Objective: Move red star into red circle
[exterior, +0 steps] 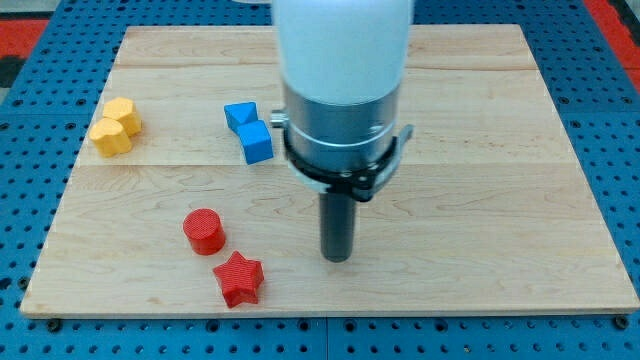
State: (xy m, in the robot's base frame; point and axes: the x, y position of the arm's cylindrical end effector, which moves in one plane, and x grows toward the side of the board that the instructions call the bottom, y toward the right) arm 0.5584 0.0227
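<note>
My tip [338, 258] rests on the board [500, 150], right of the red star [239, 278]; no claw, so no grip to report. Red circle [204, 231] sits just up-left of the star, possibly touching.

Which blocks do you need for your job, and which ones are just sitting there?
For the job:
- red star
- red circle, just up-left of the star
- my tip, to the right of both, touching neither

Just lying about:
- blue block
- yellow block
</note>
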